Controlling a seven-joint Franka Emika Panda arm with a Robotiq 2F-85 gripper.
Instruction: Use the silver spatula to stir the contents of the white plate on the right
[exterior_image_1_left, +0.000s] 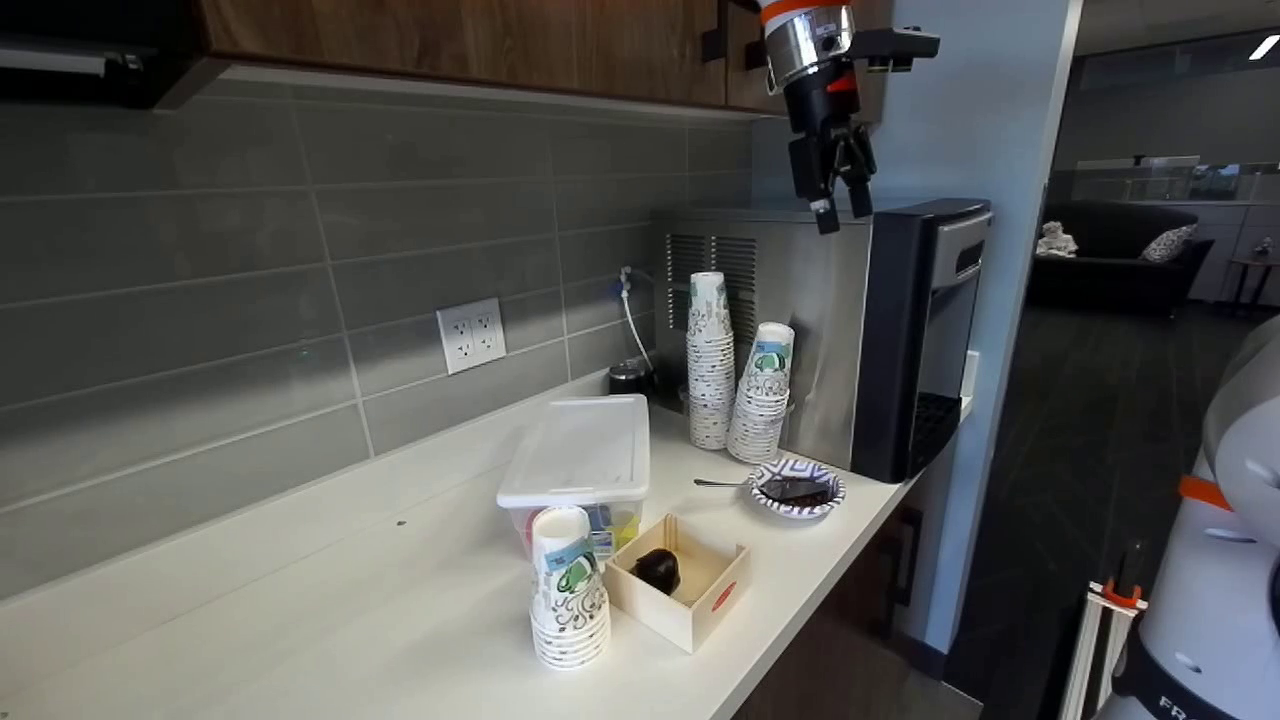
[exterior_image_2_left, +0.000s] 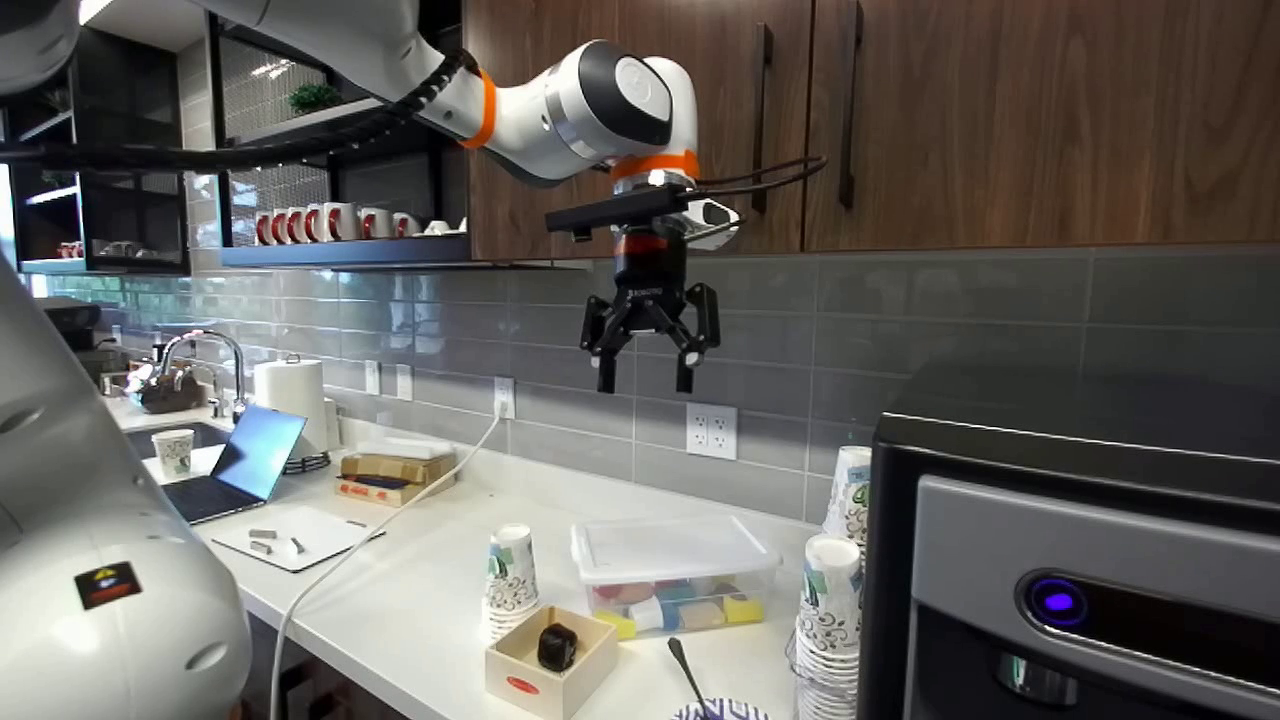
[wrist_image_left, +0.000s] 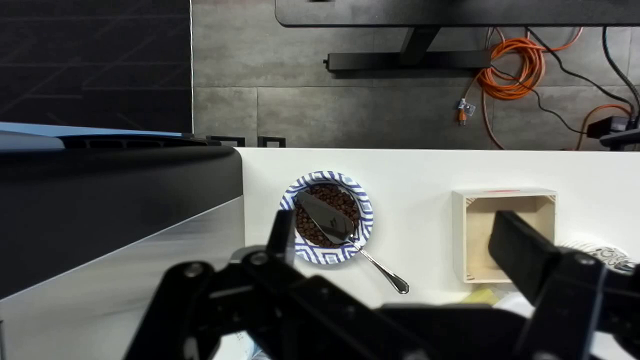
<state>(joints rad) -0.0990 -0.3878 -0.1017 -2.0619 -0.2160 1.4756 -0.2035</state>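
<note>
The white plate (exterior_image_1_left: 800, 511) is a small round dish with a blue-patterned rim on the counter, holding dark brown beans. It also shows in the wrist view (wrist_image_left: 366, 215), and only its edge shows at the bottom of an exterior view (exterior_image_2_left: 738, 712). The silver spatula (wrist_image_left: 327, 218) lies with its blade on the beans and its handle over the rim, pointing outward. Its handle shows in both exterior views (exterior_image_1_left: 720, 484) (exterior_image_2_left: 686, 668). My gripper (exterior_image_2_left: 646, 384) is open and empty, pointing down high above the counter. It also shows beside the cabinet (exterior_image_1_left: 843, 212) and in the wrist view (wrist_image_left: 395, 220).
A wooden box (exterior_image_1_left: 705, 612) with a dark object inside stands near the plate. A lidded clear container (exterior_image_1_left: 580, 450) and cup stacks (exterior_image_1_left: 710, 370) (exterior_image_1_left: 762, 400) (exterior_image_1_left: 570, 600) stand around it. A tall machine (exterior_image_2_left: 1090, 450) borders the plate's side. Cabinets (exterior_image_2_left: 1000, 130) hang above.
</note>
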